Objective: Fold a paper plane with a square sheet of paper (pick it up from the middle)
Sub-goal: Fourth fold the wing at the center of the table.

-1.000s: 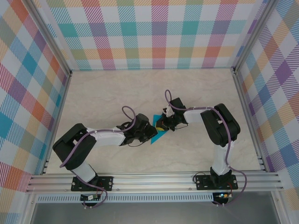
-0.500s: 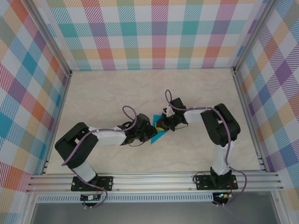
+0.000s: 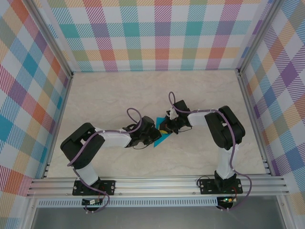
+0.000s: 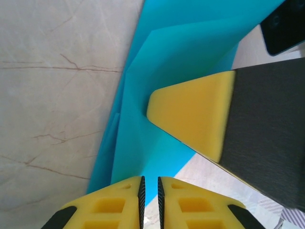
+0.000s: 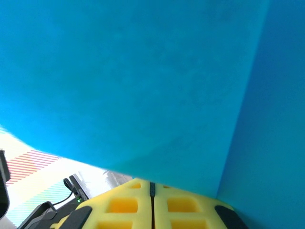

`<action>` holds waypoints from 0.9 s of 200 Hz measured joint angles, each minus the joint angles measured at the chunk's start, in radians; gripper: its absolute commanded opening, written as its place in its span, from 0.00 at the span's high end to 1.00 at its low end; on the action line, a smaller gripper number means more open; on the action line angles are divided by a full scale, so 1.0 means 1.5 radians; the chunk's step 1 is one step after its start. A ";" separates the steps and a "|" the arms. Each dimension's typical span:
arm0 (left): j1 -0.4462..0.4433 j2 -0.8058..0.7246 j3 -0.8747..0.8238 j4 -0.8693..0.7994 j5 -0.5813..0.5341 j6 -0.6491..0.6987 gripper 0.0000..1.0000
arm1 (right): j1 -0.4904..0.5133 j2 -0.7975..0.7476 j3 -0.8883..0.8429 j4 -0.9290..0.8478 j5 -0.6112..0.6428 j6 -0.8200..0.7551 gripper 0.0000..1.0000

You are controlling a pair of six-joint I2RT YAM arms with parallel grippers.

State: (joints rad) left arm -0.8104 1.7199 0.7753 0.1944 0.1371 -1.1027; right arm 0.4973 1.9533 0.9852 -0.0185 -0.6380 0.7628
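Note:
The square sheet of paper (image 3: 161,139) is teal-blue, partly folded, and lies mid-table between both grippers. In the left wrist view the sheet of paper (image 4: 181,62) shows a creased flap over a lower layer. My left gripper (image 3: 154,135) hovers at its left edge; the left gripper (image 4: 150,179) has its jaws a narrow slit apart, with nothing between them. One yellow pad (image 4: 195,112) of the right gripper rests over the paper. My right gripper (image 3: 166,128) is at the paper's upper right. In its wrist view the right gripper (image 5: 152,184) is shut on the paper (image 5: 143,71), which rises close before the lens.
Pale marble-patterned tabletop (image 3: 119,95) spreads all around the paper. Checked walls and aluminium rails (image 3: 157,185) enclose the workspace. The left arm's purple cable (image 3: 131,114) loops above its wrist.
The left arm's shoulder and elbow links have swung slightly right. Both grippers and the paper sit where they were.

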 measured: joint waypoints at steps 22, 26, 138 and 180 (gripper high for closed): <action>0.000 0.017 0.000 0.008 0.000 0.000 0.84 | 0.000 0.000 -0.001 0.002 -0.002 0.001 0.93; 0.000 0.018 0.000 0.009 -0.001 0.000 0.84 | 0.000 0.000 -0.001 0.003 -0.002 0.001 0.93; -0.003 0.008 -0.053 0.084 -0.019 -0.023 0.89 | -0.003 -0.018 0.015 -0.050 0.032 -0.024 0.94; -0.004 0.008 -0.053 0.083 -0.021 -0.023 0.91 | -0.006 -0.081 -0.002 -0.055 0.037 -0.046 1.00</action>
State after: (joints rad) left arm -0.8158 1.7325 0.6960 0.3191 0.1051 -1.1366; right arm 0.4881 1.8313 0.9817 -0.1013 -0.5827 0.6945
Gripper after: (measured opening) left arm 0.095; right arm 0.052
